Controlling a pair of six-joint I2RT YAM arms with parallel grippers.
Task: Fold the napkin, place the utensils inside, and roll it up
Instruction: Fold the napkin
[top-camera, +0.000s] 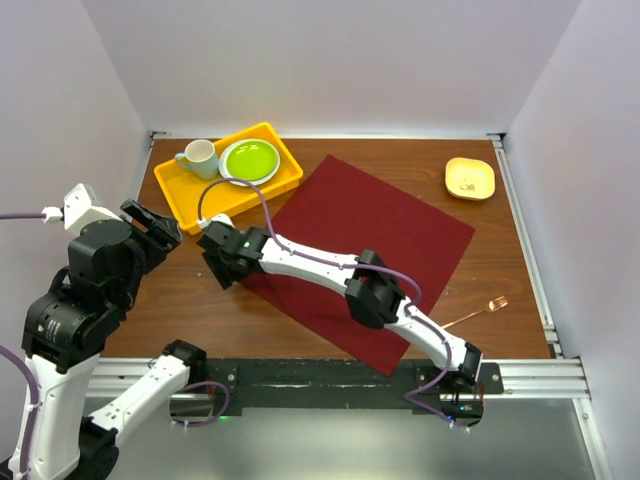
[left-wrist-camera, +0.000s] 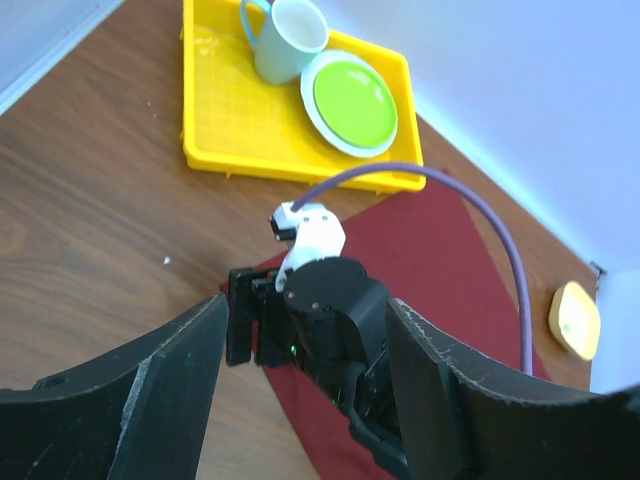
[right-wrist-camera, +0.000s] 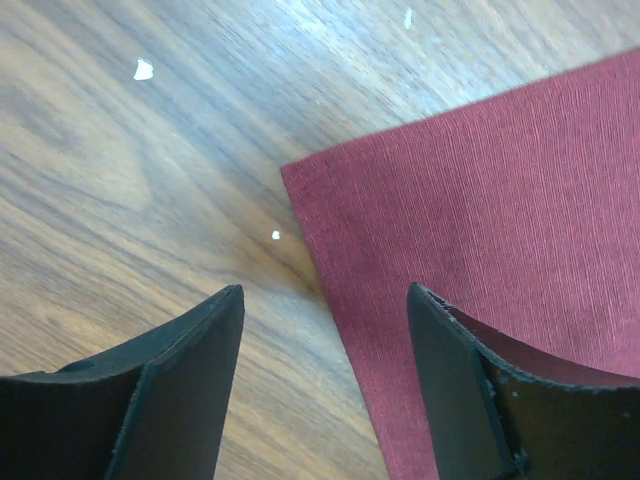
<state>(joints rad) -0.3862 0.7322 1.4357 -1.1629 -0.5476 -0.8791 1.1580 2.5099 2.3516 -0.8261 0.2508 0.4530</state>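
Maroon napkin (top-camera: 390, 235), copper fork (top-camera: 478, 313), yellow tray (top-camera: 190, 202), green plate (top-camera: 249, 158)

Wood-grain table (top-camera: 500, 250), brown. Maroon napkin (top-camera: 400, 225) at centre: flat, unfolded, set diagonally. Yellow tray (top-camera: 190, 195) at far left corner, just beside napkin's far-left edge. Rose-gold fork (top-camera: 478, 313) near right edge, apart from napkin. Small pale-yellow dish (top-camera: 470, 178) far right. White specks (right-wrist-camera: 144, 69) on wood near napkin corner.

I get bright, even overhead light, soft shadows; pale sheen on counter (right-wrist-camera: 330, 30) in right wrist view.
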